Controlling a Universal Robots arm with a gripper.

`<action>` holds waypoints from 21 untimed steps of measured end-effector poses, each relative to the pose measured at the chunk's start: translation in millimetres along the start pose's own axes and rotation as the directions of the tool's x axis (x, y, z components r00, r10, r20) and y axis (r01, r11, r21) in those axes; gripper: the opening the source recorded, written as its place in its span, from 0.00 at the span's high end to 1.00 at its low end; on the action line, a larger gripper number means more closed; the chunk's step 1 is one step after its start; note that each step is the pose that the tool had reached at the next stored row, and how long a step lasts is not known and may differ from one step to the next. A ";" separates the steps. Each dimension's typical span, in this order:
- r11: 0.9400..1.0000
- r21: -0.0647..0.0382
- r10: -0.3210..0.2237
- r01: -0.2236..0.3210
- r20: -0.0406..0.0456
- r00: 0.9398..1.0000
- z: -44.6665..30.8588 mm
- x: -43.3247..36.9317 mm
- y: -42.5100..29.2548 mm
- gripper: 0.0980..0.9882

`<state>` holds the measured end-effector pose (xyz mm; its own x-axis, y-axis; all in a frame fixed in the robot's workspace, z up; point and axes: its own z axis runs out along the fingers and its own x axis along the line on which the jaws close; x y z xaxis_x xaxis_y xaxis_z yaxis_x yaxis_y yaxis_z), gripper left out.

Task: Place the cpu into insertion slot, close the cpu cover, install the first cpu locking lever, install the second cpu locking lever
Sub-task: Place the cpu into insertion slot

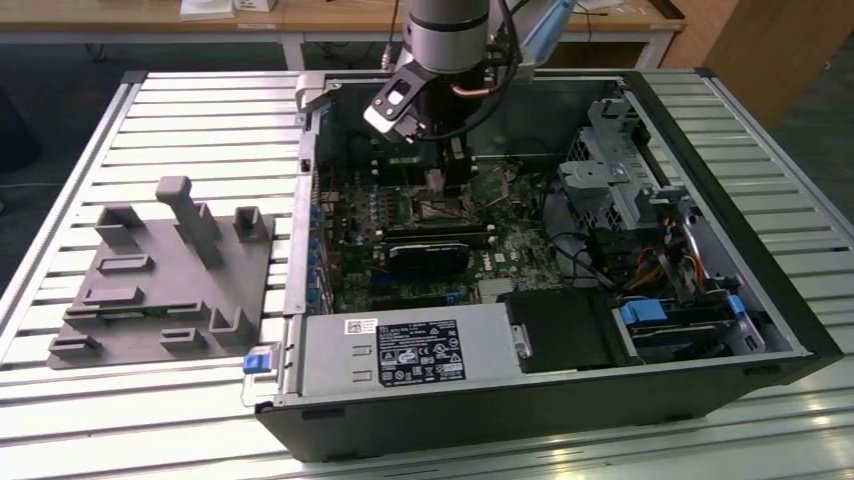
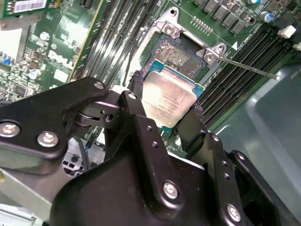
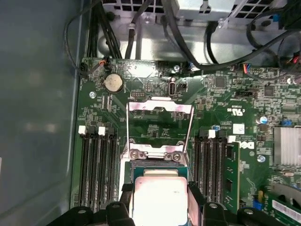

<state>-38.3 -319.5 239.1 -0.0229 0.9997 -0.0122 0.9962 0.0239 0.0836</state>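
Note:
My gripper (image 2: 167, 100) is shut on the cpu (image 2: 171, 92), a small square chip with a silvery top on a green base, gripped at two opposite edges by the black fingers (image 2: 136, 89). The chip is tilted just above the insertion slot (image 2: 181, 51), whose grey contact field lies bare beyond it. In the first wrist view the cpu (image 3: 160, 202) sits between the fingers (image 3: 124, 195), and the cpu cover (image 3: 160, 107) stands flipped open past the socket. A thin locking lever (image 2: 247, 67) sticks out beside the socket. In the exterior view the gripper (image 1: 451, 180) hangs over the motherboard inside the case.
The open computer case (image 1: 747, 300) lies on a slatted table. A black graphics card (image 1: 434, 250) sits just in front of the socket, memory slots (image 3: 96, 165) flank it, and a drive cage (image 1: 614, 170) with cables is at the exterior view's right. A grey fixture (image 1: 160, 270) stands outside at the left.

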 end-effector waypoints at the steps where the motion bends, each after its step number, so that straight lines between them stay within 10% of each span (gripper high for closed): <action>1: 1.000 0.000 0.000 0.000 0.000 1.000 1.6 0.4 -0.5 0.50; 21: 1.000 0.000 -0.001 0.001 0.002 1.000 29.4 3.6 -6.6 0.50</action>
<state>-42.5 -316.4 209.2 -0.0233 0.9996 -0.0143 0.9962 0.0244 0.0835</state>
